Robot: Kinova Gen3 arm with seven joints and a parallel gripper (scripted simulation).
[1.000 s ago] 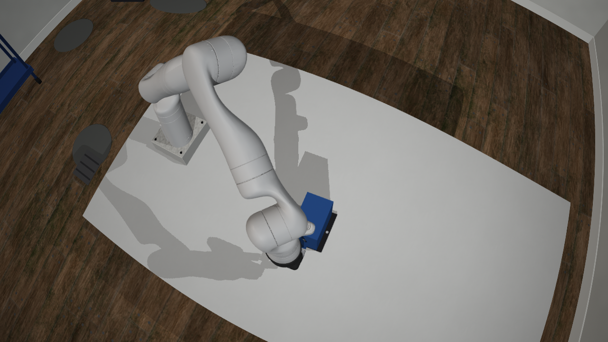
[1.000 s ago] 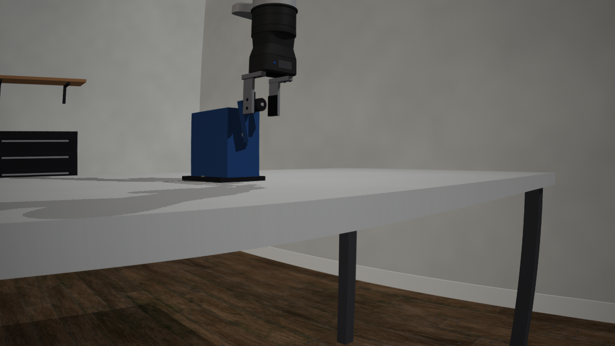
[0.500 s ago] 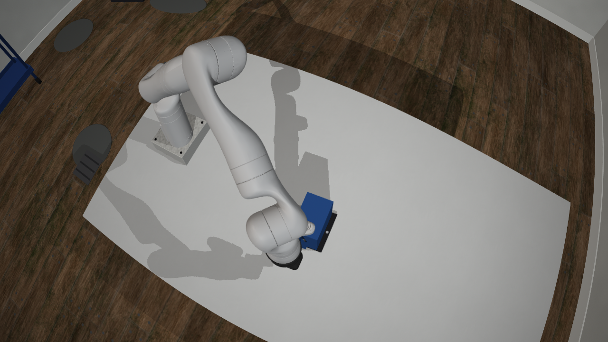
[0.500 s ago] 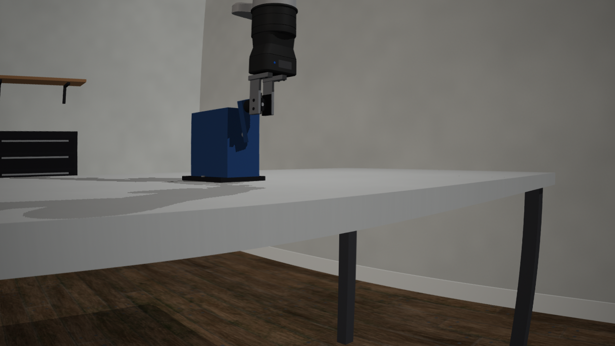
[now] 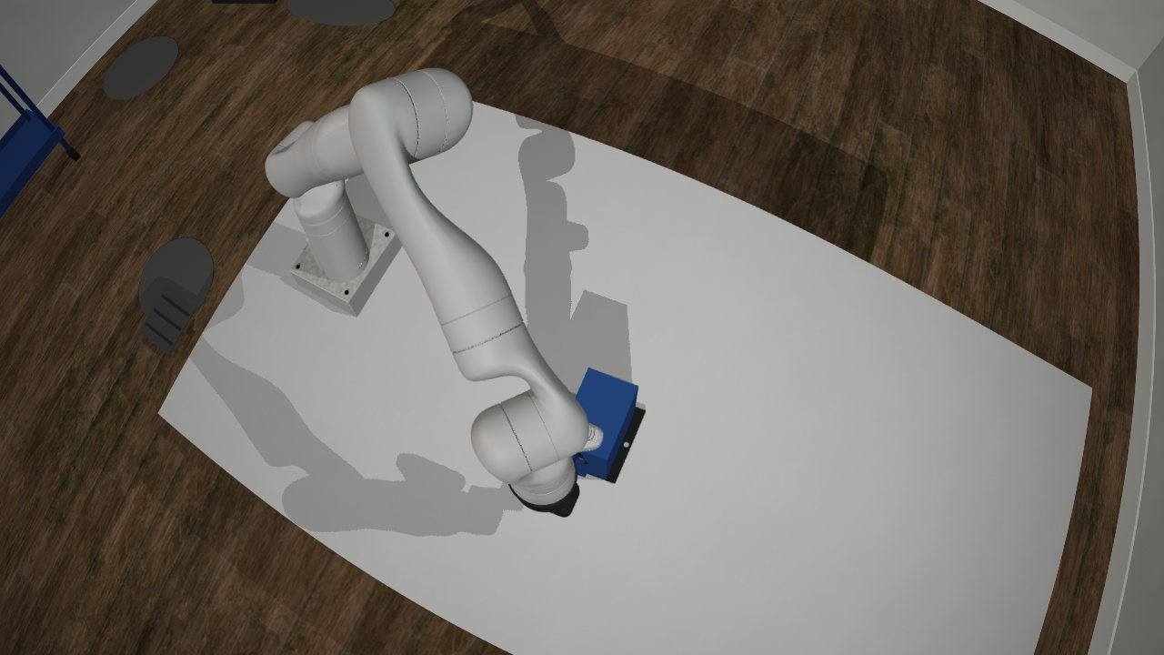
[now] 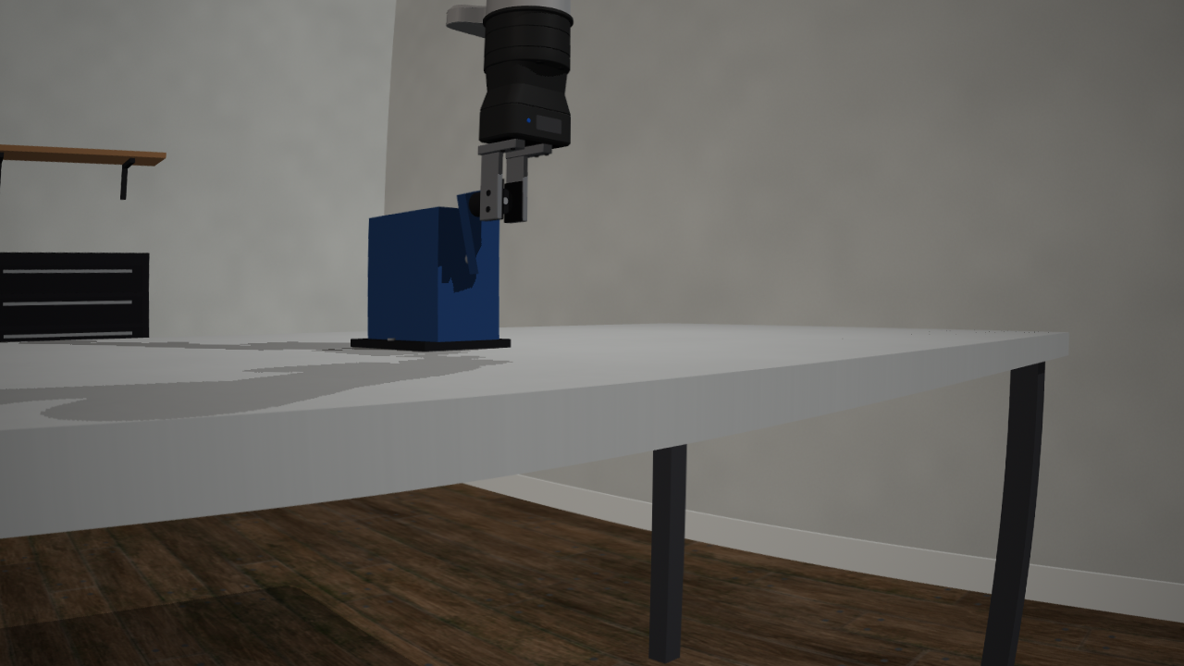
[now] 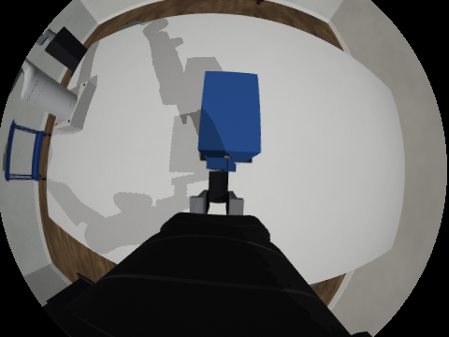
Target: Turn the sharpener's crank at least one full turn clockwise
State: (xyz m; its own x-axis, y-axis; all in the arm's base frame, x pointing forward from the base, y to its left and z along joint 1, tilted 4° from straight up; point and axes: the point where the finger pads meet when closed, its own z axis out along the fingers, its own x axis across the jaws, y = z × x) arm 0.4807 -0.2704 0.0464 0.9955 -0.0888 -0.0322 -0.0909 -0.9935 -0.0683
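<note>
The blue box-shaped sharpener [image 5: 607, 403] [image 6: 413, 273] [image 7: 230, 111] stands on a black base plate [image 5: 630, 446] [image 6: 430, 342] on the white table [image 5: 814, 423] [image 6: 579, 364]. Its blue crank arm [image 6: 465, 248] lies on the side that faces the exterior view, pointing up toward the box's top corner. My gripper [image 6: 505, 212] [image 7: 218, 198] hangs straight down at that corner and is shut on the crank's dark handle knob [image 7: 217, 183]. In the top view the arm's wrist hides the crank and the fingers.
The arm's base [image 5: 341, 273] is mounted near the middle of the table's short left edge. The table edge [image 6: 745, 388] runs along the front. A shelf [image 6: 82, 155] and a dark drawer unit [image 6: 74, 293] stand by the back wall, off the table.
</note>
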